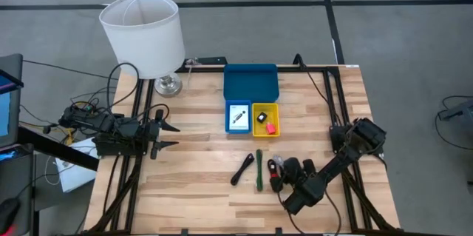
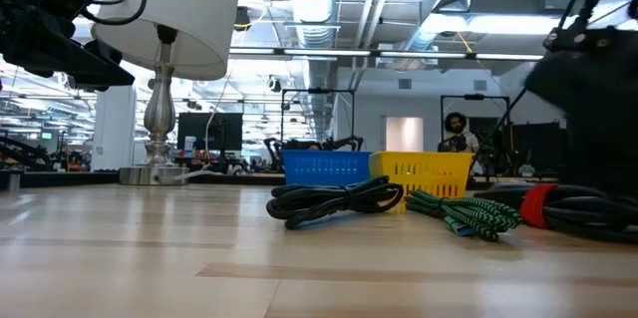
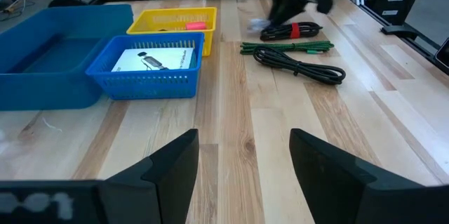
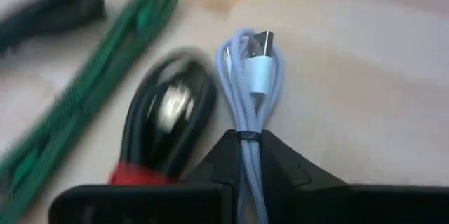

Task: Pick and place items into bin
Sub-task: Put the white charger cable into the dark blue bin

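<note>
My right gripper is shut on a pale blue coiled cable at the table's near right. Beside it on the wood lie a black cable with a red tie, a green cable and a black cable. The bin is a wide blue tray joined to a small blue tray holding a white card and a yellow tray holding a red piece. My left gripper waits open at the table's left edge. My right gripper pinches the pale blue cable bundle between its two fingers at the dark band around its middle. The fingers slant down and lie along the bundle. The plug end reaches out ahead of them. I cannot tell whether the bundle is lifted off the wood.
A white lampshade on a metal foot stands at the far left corner. Black frame rails run along the table's right and left sides. Bare wood lies between the left gripper and the cables.
</note>
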